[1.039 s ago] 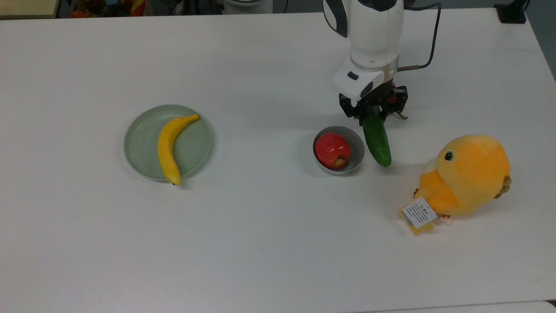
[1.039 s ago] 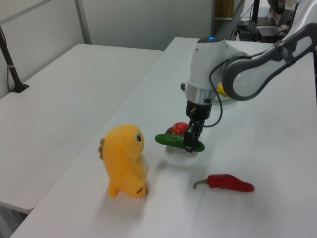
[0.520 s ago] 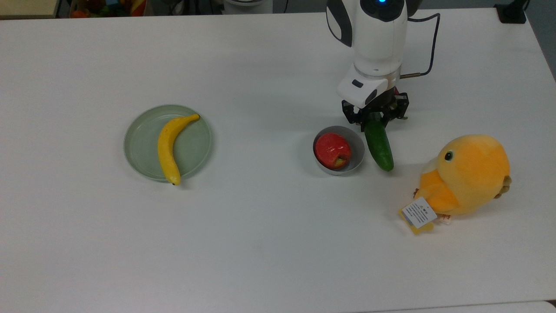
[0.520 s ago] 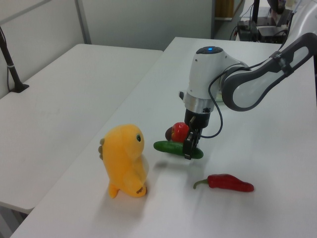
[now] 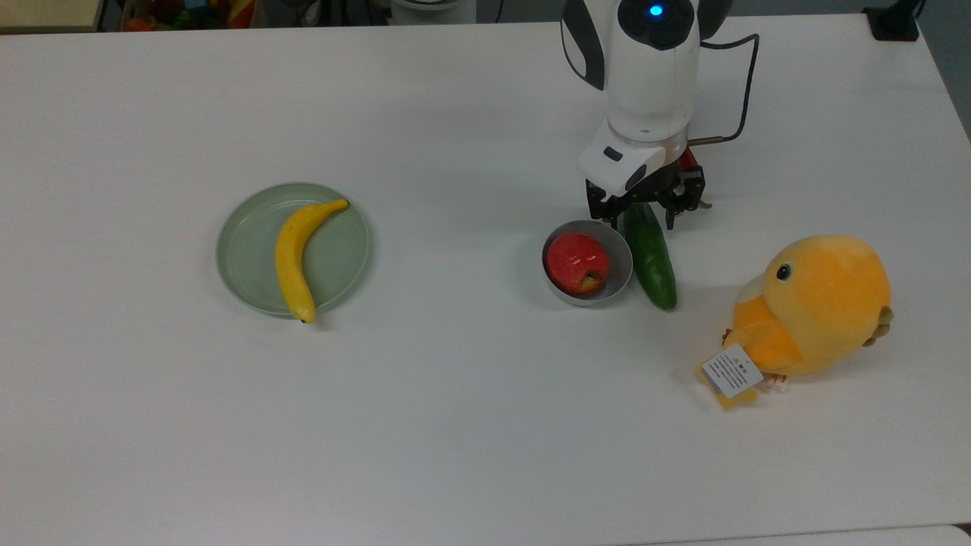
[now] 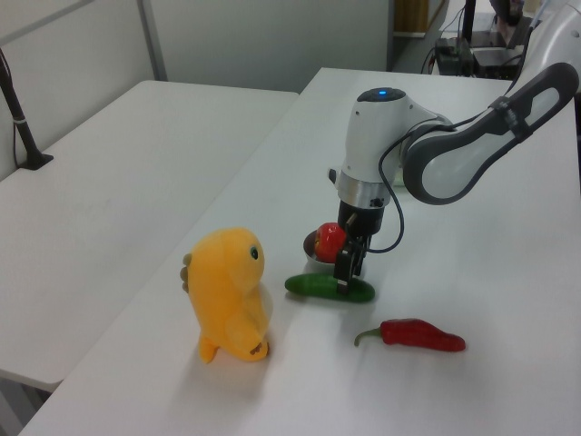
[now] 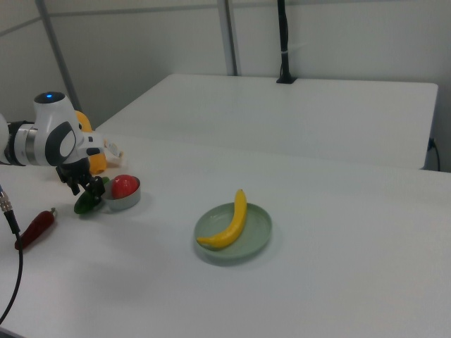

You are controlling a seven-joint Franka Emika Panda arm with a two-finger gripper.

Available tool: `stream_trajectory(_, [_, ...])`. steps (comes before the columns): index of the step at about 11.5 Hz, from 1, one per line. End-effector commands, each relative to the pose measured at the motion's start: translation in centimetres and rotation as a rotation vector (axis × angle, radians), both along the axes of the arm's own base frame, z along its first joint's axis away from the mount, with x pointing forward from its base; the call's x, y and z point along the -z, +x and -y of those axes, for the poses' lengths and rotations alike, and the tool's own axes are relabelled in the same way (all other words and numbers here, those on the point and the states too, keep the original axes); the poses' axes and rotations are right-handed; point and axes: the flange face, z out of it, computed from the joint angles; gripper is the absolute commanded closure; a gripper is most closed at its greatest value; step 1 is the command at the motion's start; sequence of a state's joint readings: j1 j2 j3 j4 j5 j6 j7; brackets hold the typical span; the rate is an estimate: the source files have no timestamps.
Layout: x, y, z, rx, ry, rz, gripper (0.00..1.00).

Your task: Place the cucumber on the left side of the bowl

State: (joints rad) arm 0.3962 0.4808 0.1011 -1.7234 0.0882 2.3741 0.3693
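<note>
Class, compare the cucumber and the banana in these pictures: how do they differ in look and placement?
The cucumber is dark green and straight; the banana is yellow and curved. The cucumber lies on the bare table beside the bowl, under the gripper; the banana rests on the pale green plate, away from the arm. Both are elongated and similar in length.

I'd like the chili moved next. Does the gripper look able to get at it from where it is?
Probably yes. The chili lies alone on bare table, just past the cucumber that the gripper is at, with nothing over it.
</note>
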Motion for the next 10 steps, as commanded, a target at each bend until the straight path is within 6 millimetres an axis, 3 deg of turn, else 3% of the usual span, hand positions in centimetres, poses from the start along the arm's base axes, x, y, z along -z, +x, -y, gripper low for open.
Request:
stream_trajectory(1, [-0.6,0.1,0.1,0.000,-0.010,0.015,0.00])
stream_trajectory(3, [-1.1,0.0,0.1,-0.001,-0.009,0.018,0.00])
stream_trajectory(5, [-3.1,-0.7,0.1,-0.002,-0.019,-0.005,0.00])
stream_trajectory(7, [-6.5,-2.1,0.1,-0.024,-0.038,-0.035,0.00])
stream_trajectory(10, [-11.9,-3.8,1.8,-0.030,-0.064,-0.064,0.00])
